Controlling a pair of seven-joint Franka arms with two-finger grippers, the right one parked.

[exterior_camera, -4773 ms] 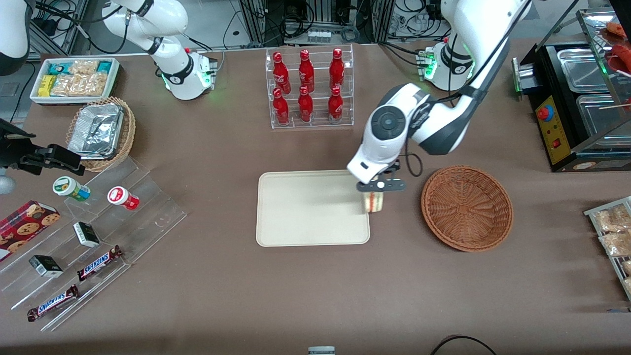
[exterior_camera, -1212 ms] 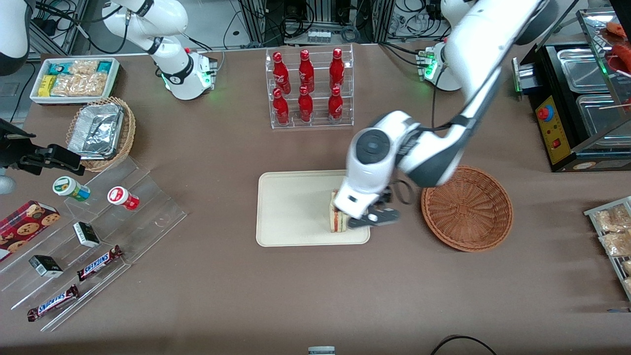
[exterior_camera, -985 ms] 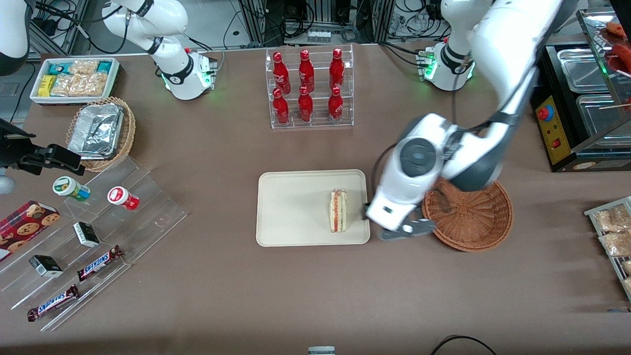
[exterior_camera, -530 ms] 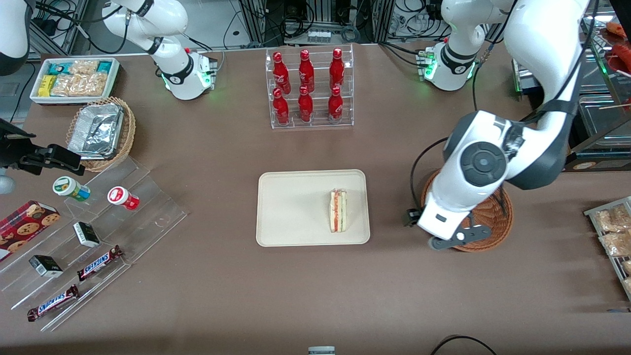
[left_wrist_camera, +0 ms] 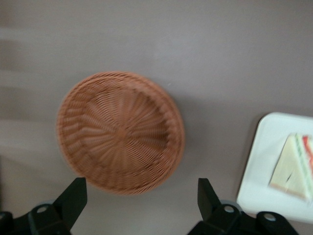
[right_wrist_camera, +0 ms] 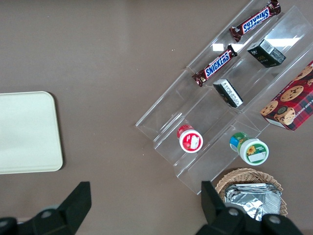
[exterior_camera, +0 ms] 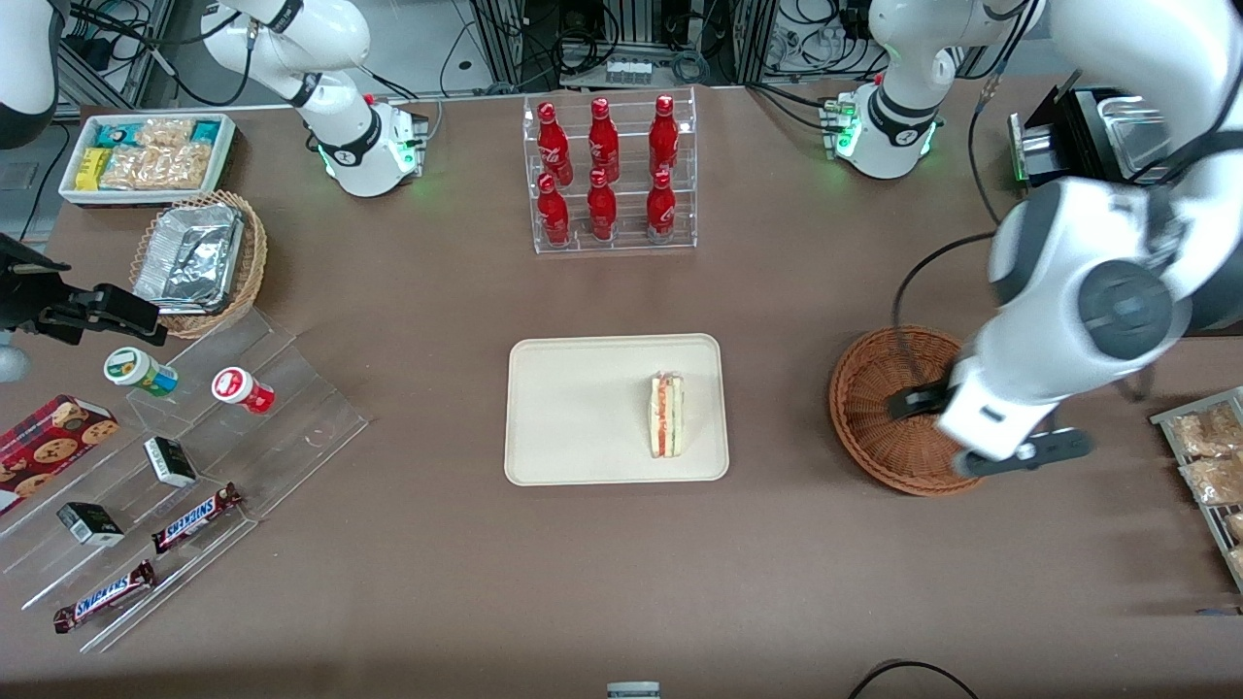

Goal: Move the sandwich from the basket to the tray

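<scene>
The sandwich (exterior_camera: 666, 429) lies on the cream tray (exterior_camera: 573, 408), near the tray's edge that faces the basket, with its red and green filling edge showing. It also shows in the left wrist view (left_wrist_camera: 293, 166) on the tray (left_wrist_camera: 261, 166). The reddish-brown wicker basket (exterior_camera: 889, 408) is empty; it also shows in the left wrist view (left_wrist_camera: 120, 129). My left gripper (exterior_camera: 981, 437) hangs high over the basket's edge toward the working arm's end of the table. In the wrist view the gripper (left_wrist_camera: 139, 200) is open and holds nothing, its fingers (left_wrist_camera: 73, 196) wide apart.
A clear rack of red bottles (exterior_camera: 607, 175) stands farther from the camera than the tray. A tiered acrylic stand with snacks (exterior_camera: 194, 466), a tan basket with a foil container (exterior_camera: 199, 260) and a white bin (exterior_camera: 146, 155) lie toward the parked arm's end. A black food warmer (exterior_camera: 1126, 194) and packets (exterior_camera: 1209, 466) lie toward the working arm's end.
The gripper let go of the sandwich on the tray, then swung away over the basket toward the working arm's end. The sandwich has stayed put for the last second.
</scene>
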